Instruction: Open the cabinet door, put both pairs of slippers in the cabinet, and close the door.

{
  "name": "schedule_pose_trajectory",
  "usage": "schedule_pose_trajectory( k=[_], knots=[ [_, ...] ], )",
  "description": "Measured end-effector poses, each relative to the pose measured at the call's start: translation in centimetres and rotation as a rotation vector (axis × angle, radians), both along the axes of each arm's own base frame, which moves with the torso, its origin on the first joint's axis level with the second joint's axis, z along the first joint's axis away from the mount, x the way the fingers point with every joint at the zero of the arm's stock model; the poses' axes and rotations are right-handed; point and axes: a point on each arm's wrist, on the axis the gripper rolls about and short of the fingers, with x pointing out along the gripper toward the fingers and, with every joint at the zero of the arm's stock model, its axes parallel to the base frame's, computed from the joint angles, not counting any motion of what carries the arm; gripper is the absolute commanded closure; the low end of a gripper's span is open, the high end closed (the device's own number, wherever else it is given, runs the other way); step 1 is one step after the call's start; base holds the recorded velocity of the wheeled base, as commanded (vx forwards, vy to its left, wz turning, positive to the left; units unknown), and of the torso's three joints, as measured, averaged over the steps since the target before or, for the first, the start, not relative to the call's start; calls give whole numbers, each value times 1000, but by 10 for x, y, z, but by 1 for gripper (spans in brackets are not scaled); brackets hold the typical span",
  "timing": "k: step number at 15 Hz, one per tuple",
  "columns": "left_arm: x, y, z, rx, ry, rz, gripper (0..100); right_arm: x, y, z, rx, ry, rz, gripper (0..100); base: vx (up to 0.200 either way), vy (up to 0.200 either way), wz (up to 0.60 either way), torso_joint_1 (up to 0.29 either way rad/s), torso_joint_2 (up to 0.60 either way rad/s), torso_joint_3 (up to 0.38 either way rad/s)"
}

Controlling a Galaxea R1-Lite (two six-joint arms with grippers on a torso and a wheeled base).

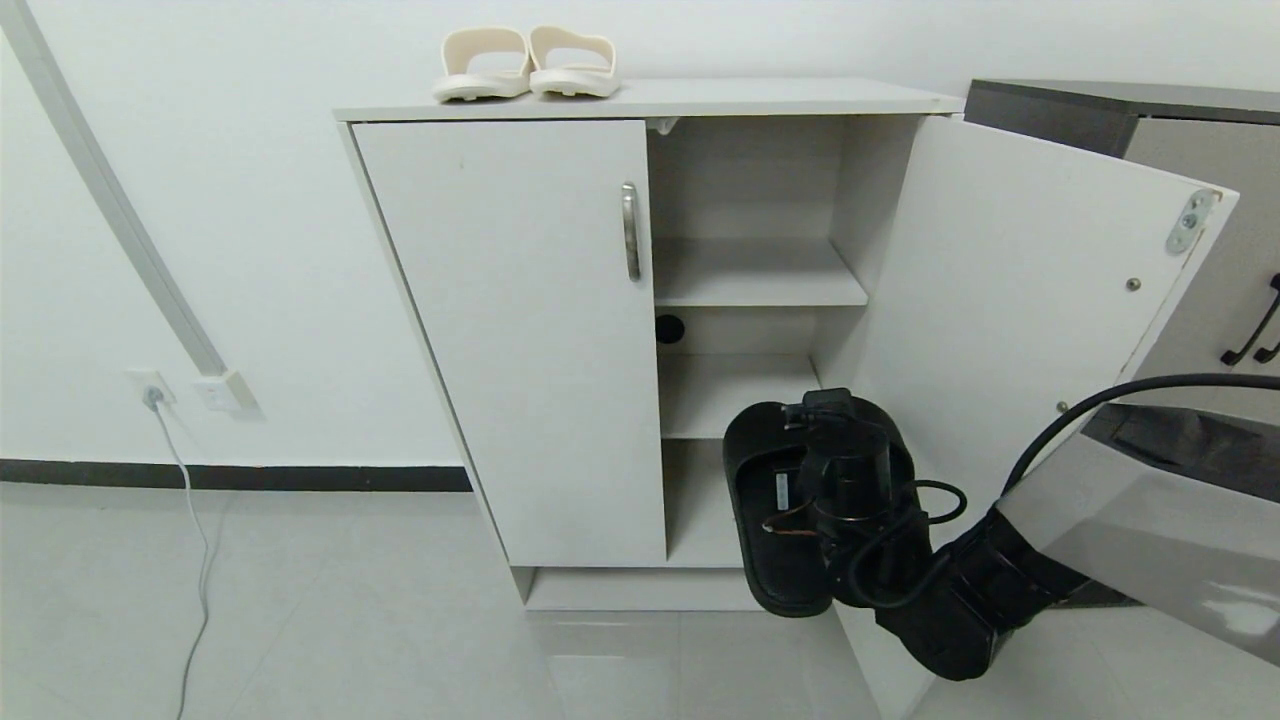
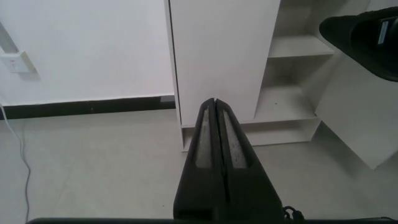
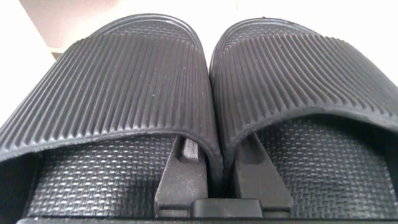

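Observation:
A pair of black slippers (image 1: pixel 775 510) hangs in front of the cabinet's (image 1: pixel 640 98) open right half, level with the lower shelf (image 1: pixel 730 400). My right gripper (image 1: pixel 822 415) is shut on them. In the right wrist view its fingers (image 3: pixel 183 171) sit one inside each slipper (image 3: pixel 124 87), pinching the two inner straps together. A cream pair of slippers (image 1: pixel 525 65) rests on the cabinet top at the left. The right door (image 1: pixel 1010 290) is swung wide open and the left door (image 1: pixel 510 330) is closed. My left gripper (image 2: pixel 214 109) is shut and empty, over the floor facing the cabinet, with the black slippers (image 2: pixel 367 31) off to one side.
Inside the cabinet the upper shelf (image 1: pixel 750 285) is bare. A grey cabinet (image 1: pixel 1200 130) stands just behind the open door. A wall socket with a cable (image 1: pixel 150 392) is at the left, with open tiled floor (image 1: pixel 300 620) before it.

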Motion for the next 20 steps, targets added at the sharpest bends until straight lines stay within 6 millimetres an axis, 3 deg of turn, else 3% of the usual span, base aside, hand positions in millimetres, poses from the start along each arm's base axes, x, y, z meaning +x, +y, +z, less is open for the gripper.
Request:
schedule_pose_trajectory(
  k=[13, 16, 20],
  knots=[
    [0, 0, 0, 0, 1, 0, 100, 4, -7, -2, -7, 8, -2, 100, 0, 0, 0, 0, 0, 0],
    [0, 0, 0, 0, 1, 0, 100, -7, 13, -3, 7, 20, 142, 100, 0, 0, 0, 0, 0, 0],
    [0, 0, 0, 0, 1, -1, 100, 13, 43, 4, 64, -13, 177, 100, 0, 0, 0, 0, 0, 0]
  ],
)
